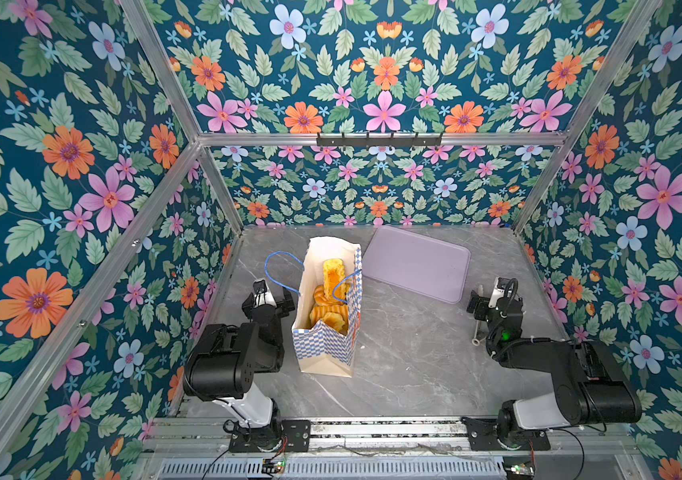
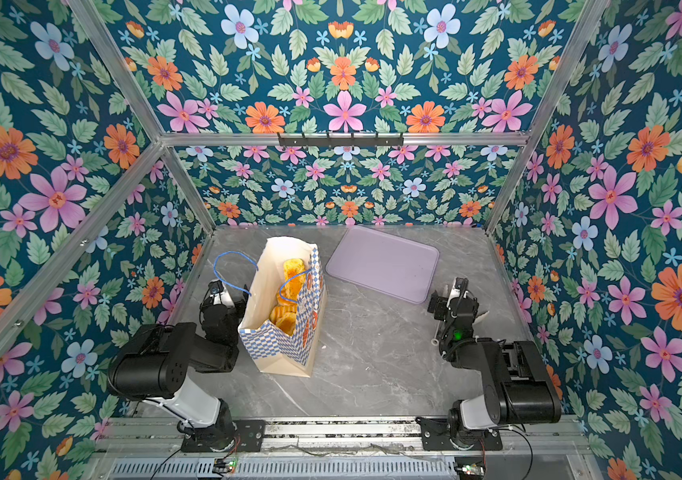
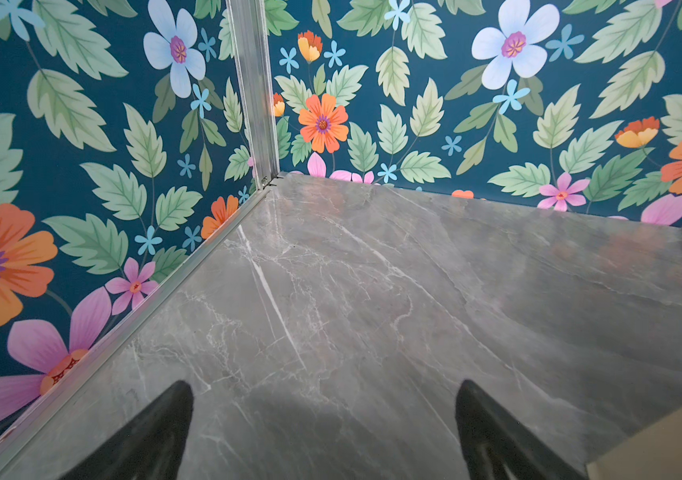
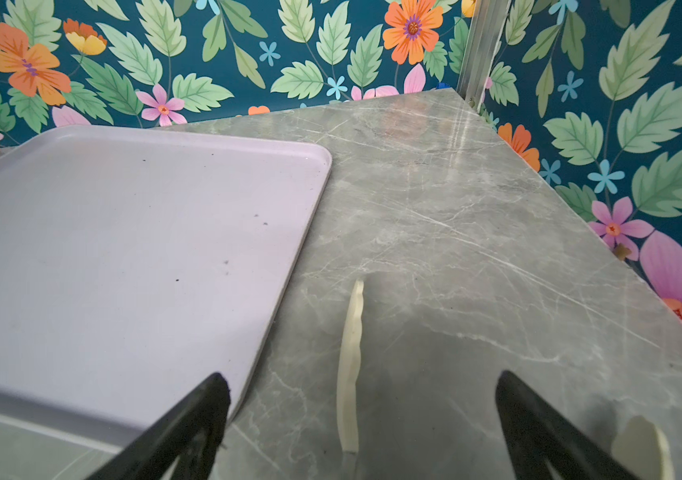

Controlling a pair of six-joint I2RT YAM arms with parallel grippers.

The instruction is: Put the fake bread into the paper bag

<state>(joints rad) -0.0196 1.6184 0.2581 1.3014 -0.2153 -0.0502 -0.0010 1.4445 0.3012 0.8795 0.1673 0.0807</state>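
The paper bag (image 1: 322, 349) (image 2: 281, 349), blue-and-white checkered with a cream base, stands upright left of the table's middle. Several pieces of golden fake bread (image 1: 331, 291) (image 2: 289, 291) lie inside it, one standing tall at the back. No bread shows outside the bag. My left gripper (image 1: 273, 297) (image 3: 325, 388) stands open just left of the bag, over bare table, with the bag's cream base (image 3: 663, 436) at its side. My right gripper (image 1: 486, 299) (image 4: 362, 378) is open and empty at the right, by the tray's near corner.
A flat lilac tray (image 1: 414, 262) (image 4: 123, 249) lies at the back right. One blue cord handle (image 1: 279, 259) loops out of the bag toward the left gripper. A thin cream strip (image 4: 352, 332) shows between the right jaws. Floral walls close three sides.
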